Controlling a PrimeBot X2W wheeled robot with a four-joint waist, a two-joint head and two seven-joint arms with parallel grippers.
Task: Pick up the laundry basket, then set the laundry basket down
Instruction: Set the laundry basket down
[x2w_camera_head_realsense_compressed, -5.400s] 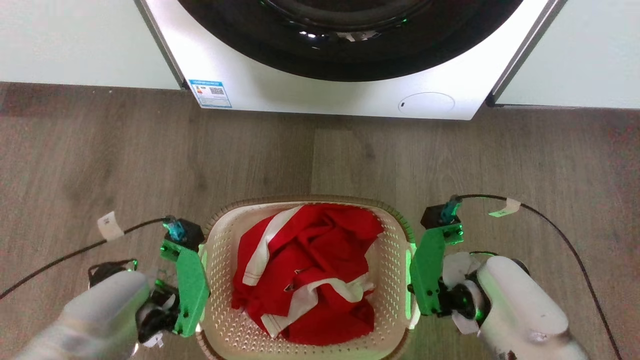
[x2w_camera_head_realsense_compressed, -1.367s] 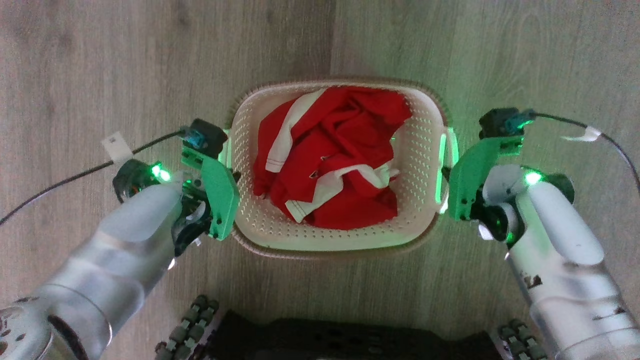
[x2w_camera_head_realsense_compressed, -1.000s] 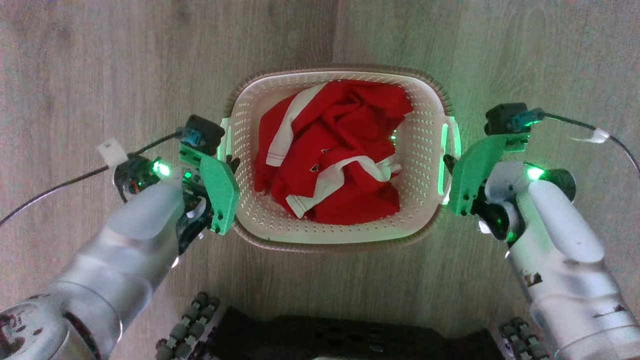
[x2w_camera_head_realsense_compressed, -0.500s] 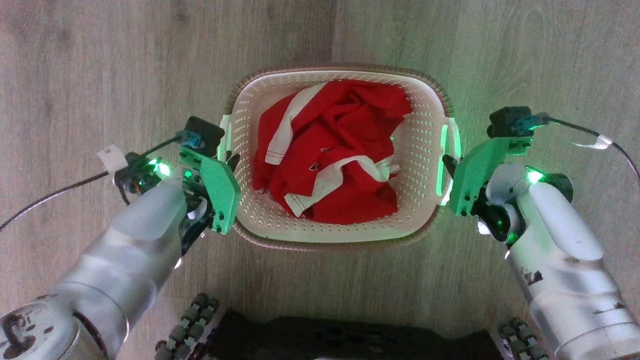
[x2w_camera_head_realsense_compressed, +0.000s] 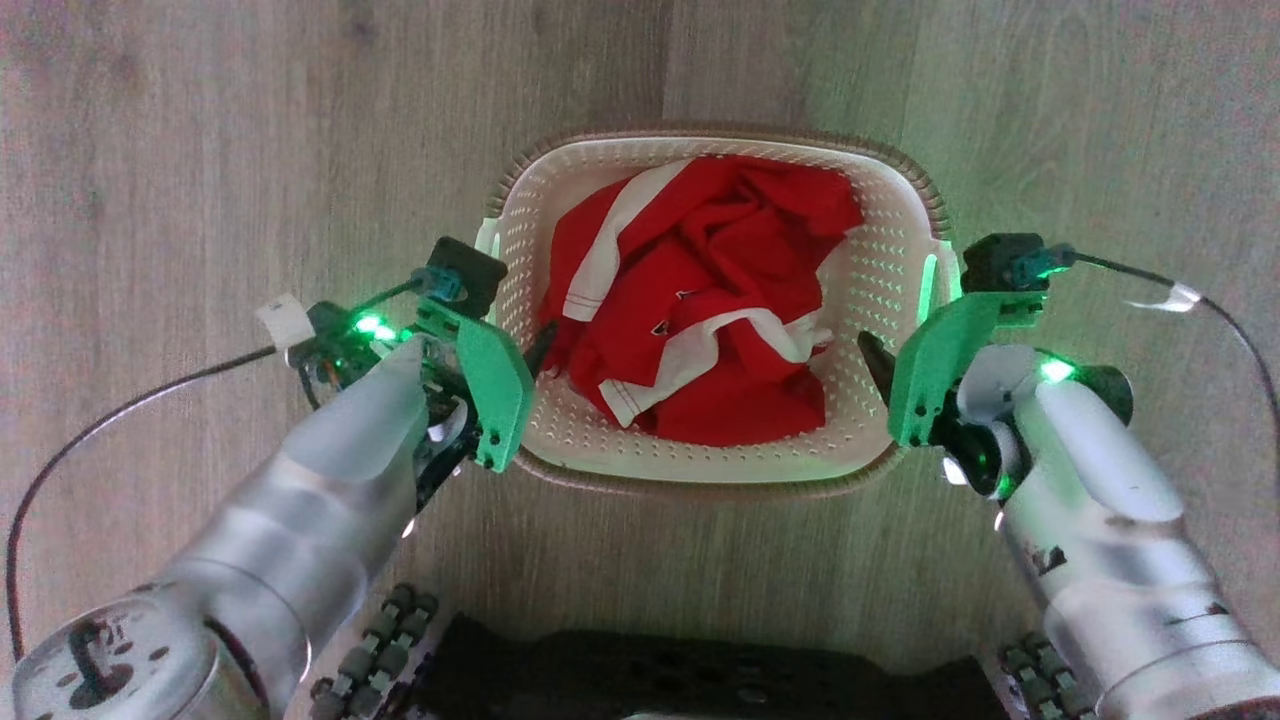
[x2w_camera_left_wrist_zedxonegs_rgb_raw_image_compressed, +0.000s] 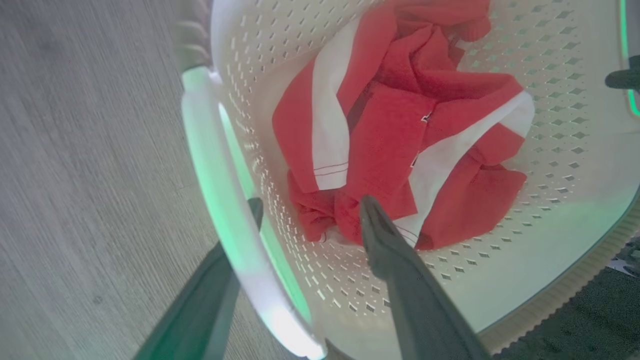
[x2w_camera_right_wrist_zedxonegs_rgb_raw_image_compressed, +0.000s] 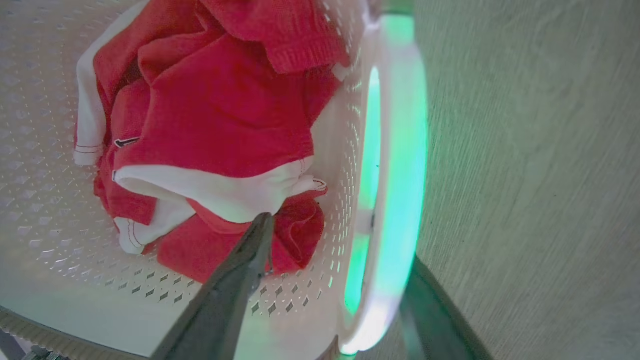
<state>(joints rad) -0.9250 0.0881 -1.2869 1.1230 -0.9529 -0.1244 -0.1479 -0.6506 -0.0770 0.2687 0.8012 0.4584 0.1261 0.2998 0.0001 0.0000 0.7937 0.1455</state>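
The left gripper (x2w_camera_left_wrist_zedxonegs_rgb_raw_image_compressed: 311, 202) stands wide open and holds nothing. It straddles the white left side handle (x2w_camera_left_wrist_zedxonegs_rgb_raw_image_compressed: 215, 165) of the cream-white perforated plastic laundry basket (x2w_camera_head_realsense_compressed: 880, 300) with the brown woven-look rim. One dark finger is outside the handle; the other is inside the wall, its tip just beside the crumpled red-and-white garment (x2w_camera_head_realsense_compressed: 710, 300). The basket sits on the grey wood-grain floor (x2w_camera_head_realsense_compressed: 200, 150) between the two arms, near the robot's dark wheeled base (x2w_camera_head_realsense_compressed: 700, 670). It looks set down, though from above I cannot be sure it rests flat. The right gripper (x2w_camera_right_wrist_zedxonegs_rgb_raw_image_compressed: 341, 239) is likewise spread wide and empty, astride the white right side handle (x2w_camera_right_wrist_zedxonegs_rgb_raw_image_compressed: 405, 150). The danger lies in backing out: a finger drawn sideways rather than straight back would likely hook a handle and drag or tip the basket. Either inner finger could also snag the cloth and pull it over the rim.
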